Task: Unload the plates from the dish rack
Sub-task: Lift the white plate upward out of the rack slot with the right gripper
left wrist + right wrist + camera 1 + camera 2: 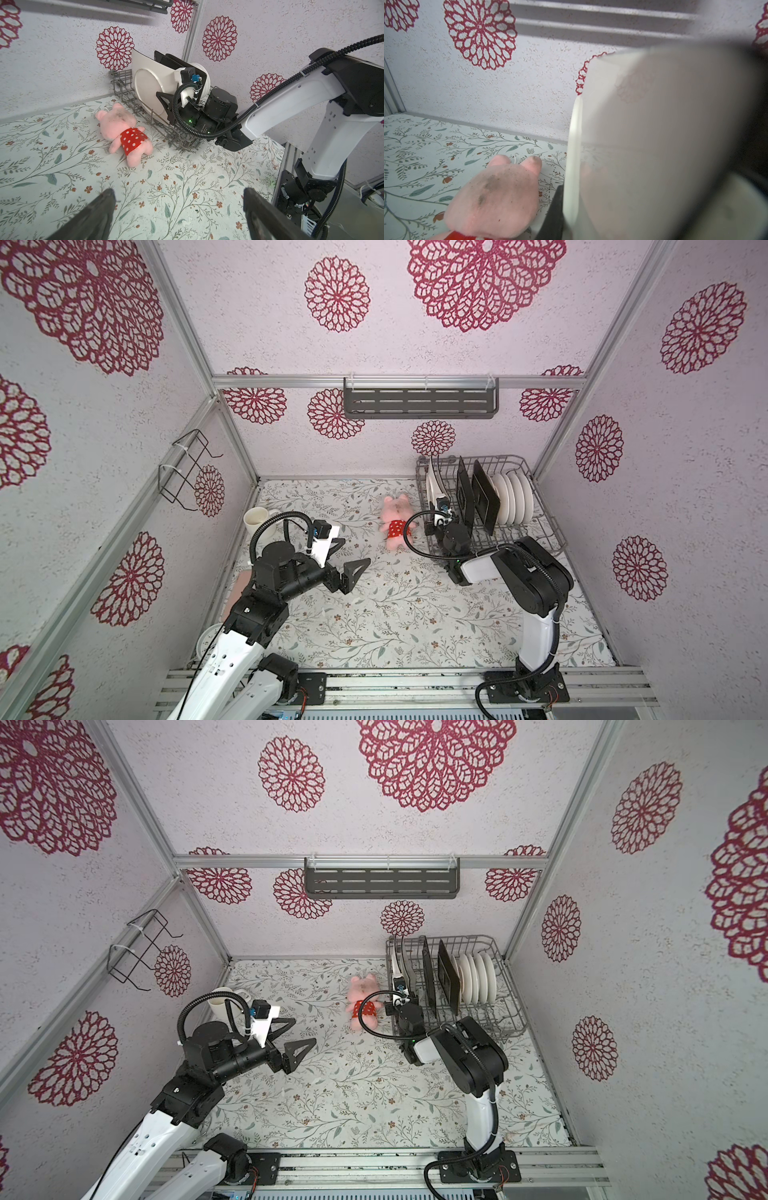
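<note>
The grey wire dish rack [545, 531] [490, 937] [124, 87] stands at the back right. A cream square plate [433, 484] [396, 963] [149, 83] [643, 135] stands upright at its left end, and my right gripper [436, 500] [400, 982] [161, 96] [569, 207] is shut on its edge. Further right stand two dark square plates [478, 497] [446, 977], then several round white plates [515, 497] [478, 977]. My left gripper [356, 550] [304, 1030] [177, 193] hangs open and empty over the table's left middle.
A pink plush pig [397, 526] [365, 1006] [124, 128] [496, 193] lies just left of the rack. A white mug [257, 520] stands at the left wall. A slotted shelf [419, 402] and a black wire holder [187, 468] hang on the walls.
</note>
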Robot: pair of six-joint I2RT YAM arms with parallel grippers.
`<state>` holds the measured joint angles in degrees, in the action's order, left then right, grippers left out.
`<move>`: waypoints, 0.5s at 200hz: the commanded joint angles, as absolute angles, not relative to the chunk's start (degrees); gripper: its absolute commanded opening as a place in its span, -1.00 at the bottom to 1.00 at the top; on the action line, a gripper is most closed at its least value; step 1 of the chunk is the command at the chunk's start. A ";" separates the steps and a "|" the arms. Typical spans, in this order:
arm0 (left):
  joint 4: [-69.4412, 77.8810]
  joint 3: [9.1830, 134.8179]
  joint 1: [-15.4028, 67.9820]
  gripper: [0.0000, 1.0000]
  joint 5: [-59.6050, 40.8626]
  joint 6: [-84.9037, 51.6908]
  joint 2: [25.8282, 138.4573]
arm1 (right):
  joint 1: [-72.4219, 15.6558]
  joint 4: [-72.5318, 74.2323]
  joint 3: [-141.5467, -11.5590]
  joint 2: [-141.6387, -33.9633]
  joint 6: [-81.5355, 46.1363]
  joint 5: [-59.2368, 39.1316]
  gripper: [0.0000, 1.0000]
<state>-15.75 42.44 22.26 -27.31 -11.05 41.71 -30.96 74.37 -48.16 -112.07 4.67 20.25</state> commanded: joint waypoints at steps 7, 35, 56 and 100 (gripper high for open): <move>-15.93 42.06 22.59 0.95 -27.24 -11.52 41.35 | -30.07 90.74 -49.85 -105.06 4.01 20.79 -1.00; -16.29 41.88 22.59 0.95 -27.35 -11.50 40.92 | -30.13 89.60 -50.32 -104.34 3.96 19.31 -1.00; -16.13 41.57 22.65 0.95 -27.35 -11.60 40.46 | -30.08 87.87 -51.14 -103.80 4.07 17.50 -1.00; -15.38 41.58 22.60 0.95 -27.42 -11.86 40.34 | -30.23 85.34 -53.06 -103.70 4.40 14.69 -1.00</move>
